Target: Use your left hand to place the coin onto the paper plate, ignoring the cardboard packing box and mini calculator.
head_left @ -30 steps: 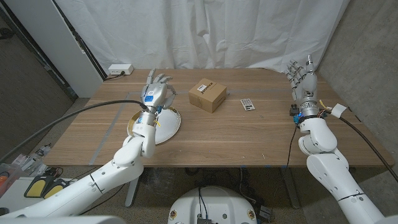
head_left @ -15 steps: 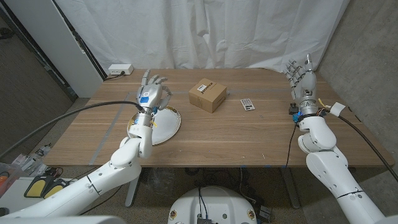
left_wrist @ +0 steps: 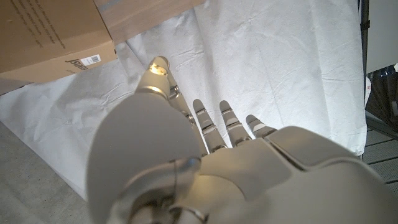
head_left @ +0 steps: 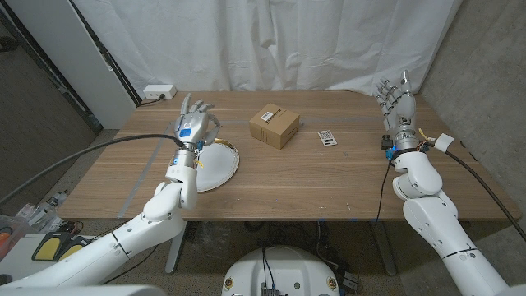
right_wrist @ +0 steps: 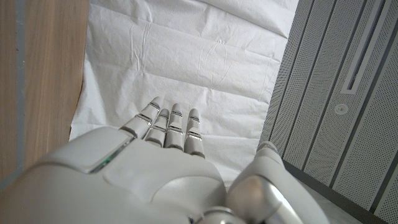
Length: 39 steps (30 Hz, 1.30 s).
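The left hand [head_left: 192,125] is raised above the tabletop [head_left: 329,177] at the far left edge of the plate [head_left: 215,164], thumb and index finger pinched together on a small thing, likely the coin, the other fingers extended. The left wrist view shows the same: its fingers point at the white curtain [head_left: 271,41], a small thing held at the thumb tip. The plate lies just below and beside the hand; whether the coin lies on it I cannot tell, as a coin there would be too small to make out. Right of the plate stands the box [head_left: 274,125], apart from it, and further right the calculator [head_left: 327,137] lies flat. The right hand [head_left: 399,103] stands upright at the far right edge of the tabletop, fingers [right_wrist: 163,121] apart, holding nothing.
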Available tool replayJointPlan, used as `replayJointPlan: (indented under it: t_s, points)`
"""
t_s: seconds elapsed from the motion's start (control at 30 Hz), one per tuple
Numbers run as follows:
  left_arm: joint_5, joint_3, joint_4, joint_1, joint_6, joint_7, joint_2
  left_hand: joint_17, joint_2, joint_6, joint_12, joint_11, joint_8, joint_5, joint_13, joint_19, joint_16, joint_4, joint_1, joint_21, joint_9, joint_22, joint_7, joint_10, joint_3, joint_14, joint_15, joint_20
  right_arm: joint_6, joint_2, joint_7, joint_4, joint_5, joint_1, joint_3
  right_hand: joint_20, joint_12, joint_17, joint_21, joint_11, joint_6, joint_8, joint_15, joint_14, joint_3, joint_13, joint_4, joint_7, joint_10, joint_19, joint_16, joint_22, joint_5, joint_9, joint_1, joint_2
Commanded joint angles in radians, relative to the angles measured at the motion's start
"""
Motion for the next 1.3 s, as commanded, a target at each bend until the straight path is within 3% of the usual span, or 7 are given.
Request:
replayJointPlan:
  t_s: [0.03,1.3]
  points:
    - [-0.026,-0.012,0.013,0.001,0.016,0.018,0.009,0.004,-0.001,0.120,0.000,0.003,0.135,0.006,0.002,0.000,-0.003,-0.002,-0.005,-0.002,0.050,0.002,0.058,0.002,0.008,0.007,-0.127,-0.001,-0.008,0.005,-0.003,0.002,-0.005,0.007,-0.004,0.003,0.001,0.004,0.000,0.001,0.007,-0.002,0.001,0.008,-0.004,0.001,0.001,0.002,0.009,0.008,0.000,0.002,0.003,0.003,0.004,0.006]
    - [-0.091,0.002,0.075,-0.031,0.021,0.024,0.012,0.005,-0.003,0.112,-0.009,0.005,0.152,0.007,0.003,0.002,-0.010,-0.002,-0.011,-0.003,0.051,0.002,0.056,0.001,0.019,0.006,-0.128,0.002,-0.026,0.004,-0.022,0.002,-0.020,0.028,-0.012,0.003,0.000,0.004,0.000,0.000,0.007,-0.002,0.000,0.007,-0.005,0.001,0.000,0.002,0.008,0.008,0.000,0.002,0.002,0.003,0.003,0.007]
